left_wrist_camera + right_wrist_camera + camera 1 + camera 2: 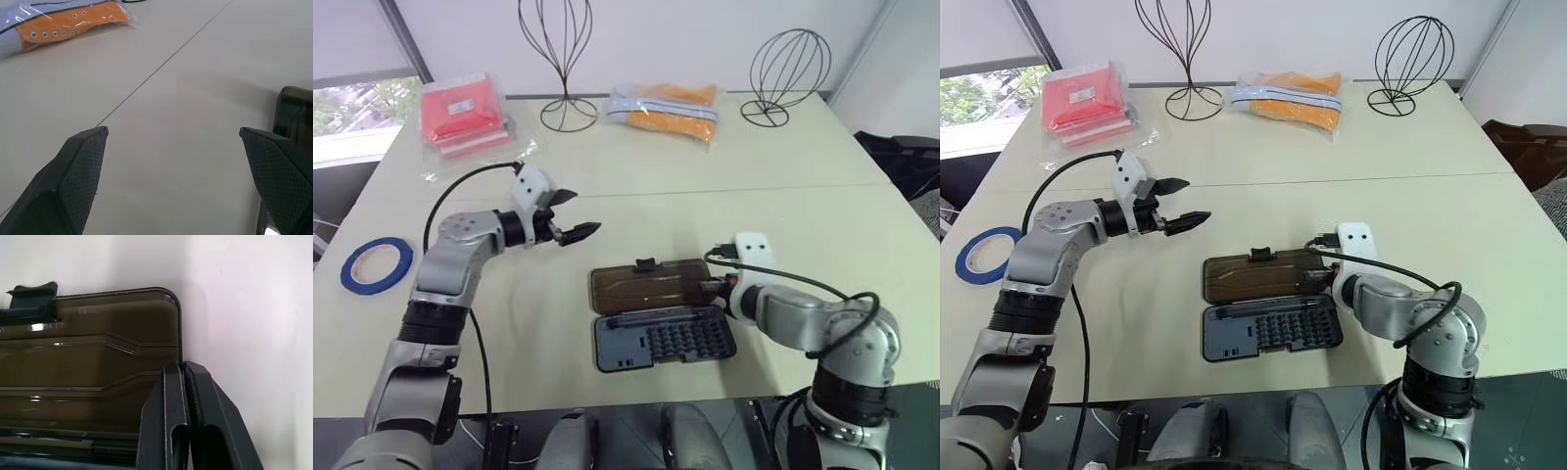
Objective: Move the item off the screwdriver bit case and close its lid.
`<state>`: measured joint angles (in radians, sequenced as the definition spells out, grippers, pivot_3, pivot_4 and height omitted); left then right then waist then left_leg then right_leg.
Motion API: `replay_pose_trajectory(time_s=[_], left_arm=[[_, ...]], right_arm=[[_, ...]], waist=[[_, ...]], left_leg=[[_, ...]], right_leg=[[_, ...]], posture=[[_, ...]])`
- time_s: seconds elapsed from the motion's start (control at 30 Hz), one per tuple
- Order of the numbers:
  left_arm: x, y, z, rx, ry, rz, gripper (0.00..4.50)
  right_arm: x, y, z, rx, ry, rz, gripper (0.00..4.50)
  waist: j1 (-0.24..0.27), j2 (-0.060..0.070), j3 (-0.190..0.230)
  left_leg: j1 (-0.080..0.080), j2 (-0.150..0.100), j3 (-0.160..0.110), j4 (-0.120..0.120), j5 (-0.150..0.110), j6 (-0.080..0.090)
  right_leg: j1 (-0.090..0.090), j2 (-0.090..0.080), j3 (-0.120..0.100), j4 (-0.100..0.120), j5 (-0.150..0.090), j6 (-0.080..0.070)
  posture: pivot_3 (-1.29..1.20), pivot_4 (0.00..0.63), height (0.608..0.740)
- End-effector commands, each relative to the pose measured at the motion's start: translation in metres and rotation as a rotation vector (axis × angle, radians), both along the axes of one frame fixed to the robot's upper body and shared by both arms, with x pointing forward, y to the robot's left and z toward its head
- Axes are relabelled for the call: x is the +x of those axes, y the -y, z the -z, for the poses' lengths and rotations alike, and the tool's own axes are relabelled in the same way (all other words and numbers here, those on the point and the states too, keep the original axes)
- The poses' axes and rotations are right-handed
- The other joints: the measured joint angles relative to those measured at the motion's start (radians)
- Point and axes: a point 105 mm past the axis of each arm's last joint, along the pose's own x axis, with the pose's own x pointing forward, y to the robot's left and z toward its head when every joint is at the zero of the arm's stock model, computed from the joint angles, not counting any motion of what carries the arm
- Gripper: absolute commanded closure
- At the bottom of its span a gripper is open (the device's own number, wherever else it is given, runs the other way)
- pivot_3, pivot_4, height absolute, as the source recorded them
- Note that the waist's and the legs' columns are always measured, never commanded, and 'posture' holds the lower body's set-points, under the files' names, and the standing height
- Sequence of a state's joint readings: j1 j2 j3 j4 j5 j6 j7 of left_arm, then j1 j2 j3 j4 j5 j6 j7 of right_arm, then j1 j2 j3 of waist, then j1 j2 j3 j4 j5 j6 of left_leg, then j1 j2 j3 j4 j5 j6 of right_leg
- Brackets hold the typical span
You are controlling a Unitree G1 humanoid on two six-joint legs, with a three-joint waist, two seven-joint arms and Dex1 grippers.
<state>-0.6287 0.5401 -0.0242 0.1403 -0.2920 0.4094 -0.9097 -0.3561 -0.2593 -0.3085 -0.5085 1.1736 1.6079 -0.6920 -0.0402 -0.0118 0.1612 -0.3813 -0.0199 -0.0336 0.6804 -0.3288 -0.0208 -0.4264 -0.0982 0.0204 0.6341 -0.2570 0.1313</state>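
The screwdriver bit case (666, 338) sits on the desk (773, 196) near its front edge, between the two arms. Its lid (651, 284) is swung fully back and lies flat on the desk behind the tray of bits. Nothing rests on the tray or the lid, so the first part of the task looks done. Which of the things on the desk was moved off, I cannot tell.

Closing is what remains. The right end effector (182, 366) has its fingers pressed together and holds the lid by its edge. The tips are low at the lid's right-hand edge, near the far corner, which looks like a start at prying the lid up. The left end effector (579, 213) is spread wide and empty, and hovers above bare desk just beyond the lid's left corner. The lid has yet to be folded over and its latch (646, 263) pressed home.
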Motion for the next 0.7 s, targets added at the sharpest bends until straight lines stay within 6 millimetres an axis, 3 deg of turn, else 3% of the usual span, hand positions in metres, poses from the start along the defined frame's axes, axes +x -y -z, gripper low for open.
replay_pose_trajectory(time_s=[0.03,0.37,0.7], left_arm=[[-0.002,0.0,-0.01,0.006,0.043,0.005,0.0],[-0.003,0.001,-0.011,0.006,0.042,0.013,0.0],[-0.004,0.001,-0.01,0.007,0.039,0.01,0.0]], right_arm=[[-0.004,0.002,-0.008,0.015,0.016,0.011,4.45],[-0.021,0.005,-0.013,0.041,-0.121,0.102,4.45],[-0.021,0.002,-0.012,0.024,-0.131,0.099,4.45]], waist=[[0.0,0.0,0.0],[-0.003,0.0,0.001],[0.002,0.0,0.001]], left_leg=[[0.0,0.0,0.0,0.0,0.0,0.0],[-0.002,0.0,0.0,0.001,0.0,0.001],[-0.004,0.001,0.0,0.003,-0.001,0.002]], right_leg=[[0.0,0.0,0.0,0.0,0.0,0.0],[0.0,0.0,0.0,-0.002,0.0,0.0],[0.0,0.0,0.0,-0.003,0.0,0.0]], posture=[[0.0,0.15,0.74],[0.0,0.15,0.74],[0.0,0.15,0.74]])
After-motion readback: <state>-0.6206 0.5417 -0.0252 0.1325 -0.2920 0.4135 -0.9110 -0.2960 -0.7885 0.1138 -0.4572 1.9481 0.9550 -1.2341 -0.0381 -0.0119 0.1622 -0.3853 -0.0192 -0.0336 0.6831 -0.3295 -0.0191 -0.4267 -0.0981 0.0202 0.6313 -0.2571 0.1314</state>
